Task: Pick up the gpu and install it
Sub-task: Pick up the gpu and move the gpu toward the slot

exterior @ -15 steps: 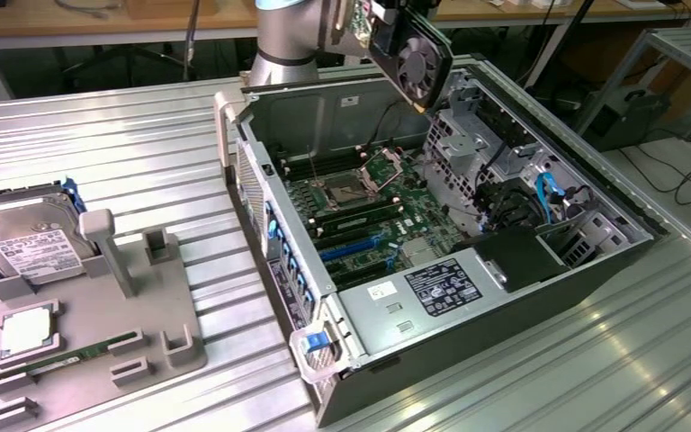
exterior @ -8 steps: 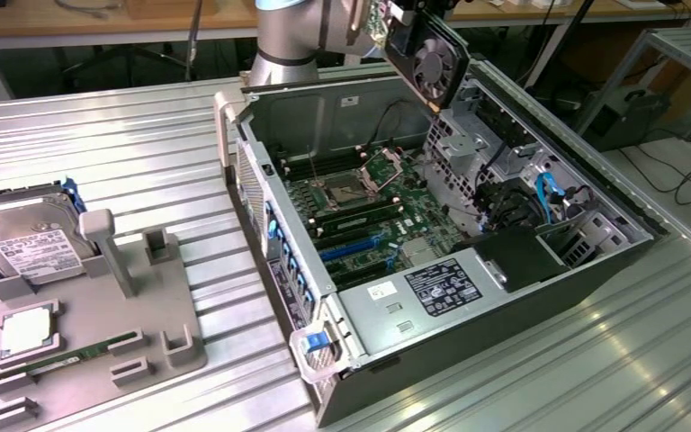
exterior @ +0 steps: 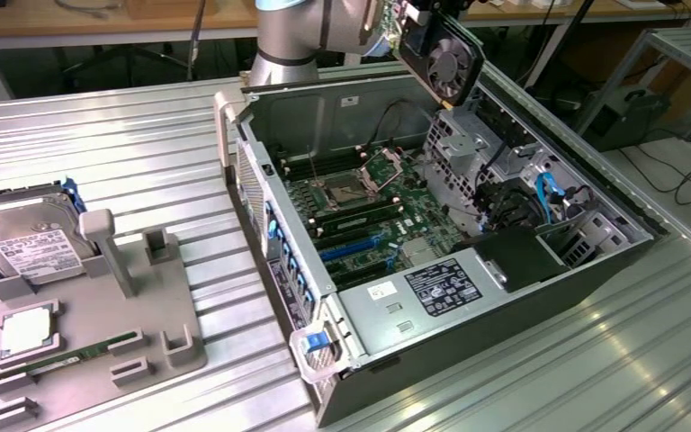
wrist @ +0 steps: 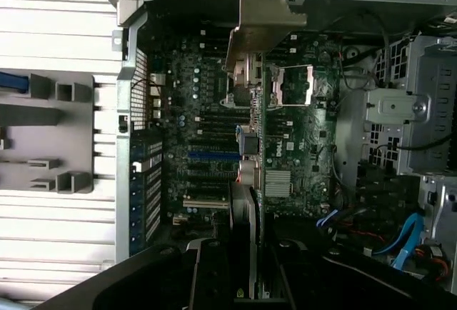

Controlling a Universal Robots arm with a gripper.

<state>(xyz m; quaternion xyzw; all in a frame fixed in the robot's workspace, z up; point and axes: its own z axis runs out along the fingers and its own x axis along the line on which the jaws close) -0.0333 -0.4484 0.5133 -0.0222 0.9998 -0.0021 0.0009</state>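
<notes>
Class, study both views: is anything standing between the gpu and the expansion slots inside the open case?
Nothing visible stands in the way. The end effector holds the gpu above the open case, whose side is off, and the motherboard's blue slot lies uncovered.

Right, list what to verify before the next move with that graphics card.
1. Graphics card gripped between the fingers: ok.
2. Card raised above the computer case, touching nothing: ok.
3. Case side open, motherboard exposed: ok.
4. Card edge lined up with its slot: cannot tell.
5. Blue cable lies on the drive-bay side, away from the slots: ok.
6. Hard drive sits on the holder outside the case, out of the way: ok.
</notes>
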